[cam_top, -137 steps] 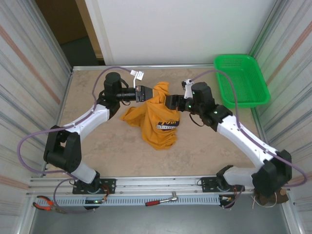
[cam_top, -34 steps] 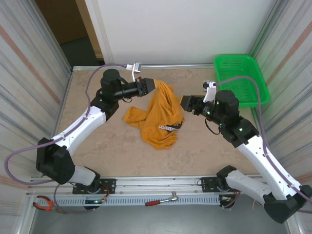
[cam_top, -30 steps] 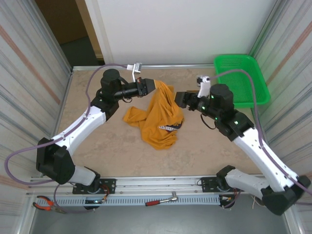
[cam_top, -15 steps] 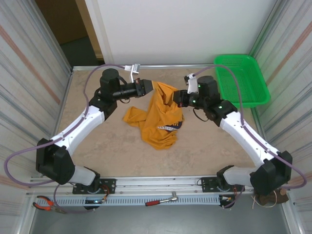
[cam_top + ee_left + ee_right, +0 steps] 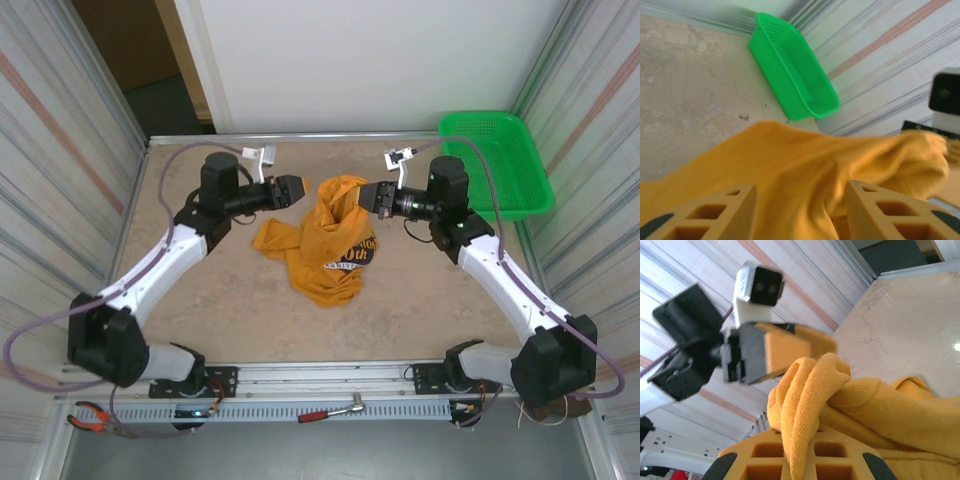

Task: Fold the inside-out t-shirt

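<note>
At the near edge, red-handled pliers (image 5: 93,417) and a red-handled metal ratchet wrench (image 5: 335,409) lie on the slotted aluminium rail (image 5: 330,385); just behind it stand the two arm bases. On the beige stone-patterned tabletop (image 5: 200,300), about midway across, sits the mustard-orange soft cotton short-sleeved t-shirt (image 5: 322,262); its lower part lies crumpled on the surface, one sleeve spread toward the left, with a dark blue oval print (image 5: 350,254) facing up on the right half. The upper part of the cloth is drawn up into a bunch that rises toward the right gripper (image 5: 366,196); that pincer is closed on the bunch, and its wrist view shows a twisted roll of orange fabric pinched between the orange fingers (image 5: 840,452). Across from it, just beside the raised cloth on the left, hangs the left gripper (image 5: 301,188); its fingers (image 5: 715,215) stand apart, and the shirt shows in the gap between and beyond them, not clamped. Farther back, at the far right corner of the table, a bright green perforated plastic basket (image 5: 495,165) sits against the striped side wall (image 5: 590,120); a white panel (image 5: 380,60) closes the back.
</note>
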Controlling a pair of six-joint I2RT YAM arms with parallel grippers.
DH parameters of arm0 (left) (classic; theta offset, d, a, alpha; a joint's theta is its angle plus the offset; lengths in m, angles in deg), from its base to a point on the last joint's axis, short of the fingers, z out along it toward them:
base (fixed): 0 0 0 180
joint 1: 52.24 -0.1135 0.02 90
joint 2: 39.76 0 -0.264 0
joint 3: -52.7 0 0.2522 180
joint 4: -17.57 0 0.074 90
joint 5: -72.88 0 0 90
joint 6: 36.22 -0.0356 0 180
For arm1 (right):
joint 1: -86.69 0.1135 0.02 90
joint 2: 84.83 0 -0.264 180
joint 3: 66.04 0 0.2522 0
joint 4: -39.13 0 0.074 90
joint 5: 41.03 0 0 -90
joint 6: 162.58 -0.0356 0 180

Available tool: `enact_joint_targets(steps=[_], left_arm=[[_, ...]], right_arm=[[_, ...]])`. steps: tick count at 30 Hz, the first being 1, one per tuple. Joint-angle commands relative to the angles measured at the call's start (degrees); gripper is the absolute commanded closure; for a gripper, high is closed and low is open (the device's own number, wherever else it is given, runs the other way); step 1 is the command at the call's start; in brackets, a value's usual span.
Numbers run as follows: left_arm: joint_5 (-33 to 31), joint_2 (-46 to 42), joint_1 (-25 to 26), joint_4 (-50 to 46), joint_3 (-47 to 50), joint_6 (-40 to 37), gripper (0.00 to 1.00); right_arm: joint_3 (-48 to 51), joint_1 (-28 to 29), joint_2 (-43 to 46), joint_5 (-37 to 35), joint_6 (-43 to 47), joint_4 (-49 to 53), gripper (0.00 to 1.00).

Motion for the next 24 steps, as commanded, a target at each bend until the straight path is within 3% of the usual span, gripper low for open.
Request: enact_joint_targets(steps=[1,9,18,24], left_arm=[[-4.97,-8.25,3.76,2.22,3.79,-3.1,0.49],[-5.6,-5.62,12.31,1.86,-0.82,-8.93,0.5],[-6.15,1.14,12.6,1.85,-4.65,-10.96,0.51],[-5.6,3.28,12.63,2.07,-6.32,-11.02,0.6]], right_arm=[[0.32,-0.41,-0.53,0.96,-2.14,-3.78,1.0],[0.39,-0.56,-1.93,-0.49,-2.68,-3.69,1.0],[1.53,-0.55,-1.04,-1.38,-2.97,-3.6,1.0],[1.64,-0.58,-1.02,-1.56,-2.89,-3.6,1.0]])
